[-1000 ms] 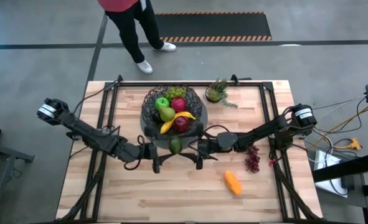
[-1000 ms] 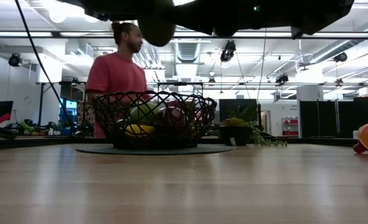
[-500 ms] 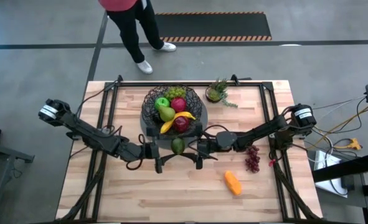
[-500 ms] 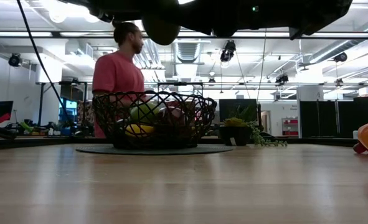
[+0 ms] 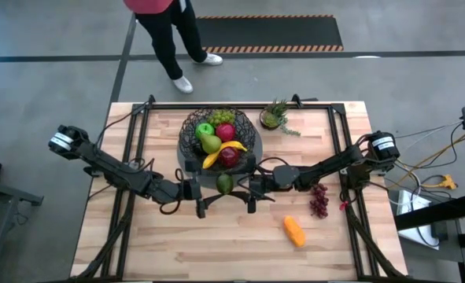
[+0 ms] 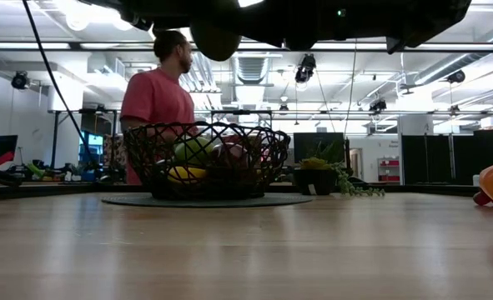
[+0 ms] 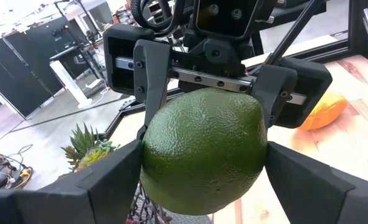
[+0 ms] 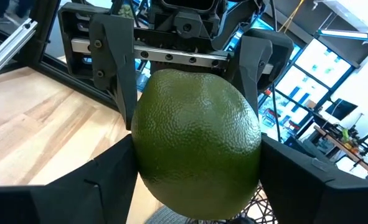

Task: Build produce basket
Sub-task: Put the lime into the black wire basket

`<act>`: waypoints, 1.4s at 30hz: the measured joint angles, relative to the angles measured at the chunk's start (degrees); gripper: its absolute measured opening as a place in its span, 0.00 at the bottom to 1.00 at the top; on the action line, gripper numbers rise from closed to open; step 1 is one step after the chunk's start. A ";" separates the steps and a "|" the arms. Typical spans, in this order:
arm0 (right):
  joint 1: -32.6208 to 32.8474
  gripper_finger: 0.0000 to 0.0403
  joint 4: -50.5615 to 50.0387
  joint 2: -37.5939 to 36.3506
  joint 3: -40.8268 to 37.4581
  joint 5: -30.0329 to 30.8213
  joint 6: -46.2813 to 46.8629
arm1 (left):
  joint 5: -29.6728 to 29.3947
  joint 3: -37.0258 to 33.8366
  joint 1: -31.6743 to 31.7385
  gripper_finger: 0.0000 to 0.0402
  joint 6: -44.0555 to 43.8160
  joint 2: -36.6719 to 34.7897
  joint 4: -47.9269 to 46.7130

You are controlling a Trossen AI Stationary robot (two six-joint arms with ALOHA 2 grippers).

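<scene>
The black wire basket (image 5: pixel 191 135) stands at the table's far middle and holds a banana, red and green apples, a pear and green grapes. It also shows in the low view (image 6: pixel 146 146). A green lime (image 5: pixel 224 183) hangs in the air just near of the basket, between my two grippers, which face each other. My left gripper (image 5: pixel 207 189) comes from the table's left and my right gripper (image 5: pixel 245 189) from the right. The right is shut on the lime; the left is opening to let go. An orange piece (image 5: pixel 294 231) and purple grapes (image 5: pixel 319 200) lie on the table at the near right. My left gripper is opening around the lime, its two fingers (image 7: pixel 112 180) on two opposite sides (image 7: pixel 152 155). The fingers lie level and come from the table's left. The lime is lifted clear of the table. My right gripper pinches the same lime between its two fingers (image 8: pixel 106 177), on two opposite sides (image 8: pixel 147 155). The fingers lie level and come from the table's right, facing the left gripper. The lime hangs clear of the table, high in the low view (image 6: pixel 215 37).
A small potted green plant (image 5: pixel 273 116) stands at the far right of the basket. A black frame runs along the table's edges (image 5: pixel 338 130). A person in a red shirt (image 6: pixel 156 96) stands beyond the far edge. Bare wood lies at the near left.
The lime has shifted slightly toward the table's right, still high above the table. The person behind the table has turned a little.
</scene>
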 joint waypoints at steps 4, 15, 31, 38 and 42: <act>0.00 0.69 -0.33 0.00 0.00 0.00 0.37 | 0.15 -0.22 0.04 0.77 0.09 0.00 0.07; -0.12 0.70 -1.81 -0.02 0.00 0.00 1.41 | 0.50 -1.81 0.09 0.77 0.14 -1.04 0.06; -0.63 0.70 -13.62 -2.41 -0.09 5.34 8.07 | -4.16 -2.49 0.23 0.98 8.97 -3.38 -1.00; -2.65 0.70 -22.16 -6.52 -0.09 17.35 14.04 | -9.62 -2.85 0.40 0.98 12.59 -6.81 -5.04; -6.06 0.70 -26.51 -10.37 -0.09 17.93 20.36 | -13.22 -3.52 0.44 0.98 12.55 -10.30 -7.37</act>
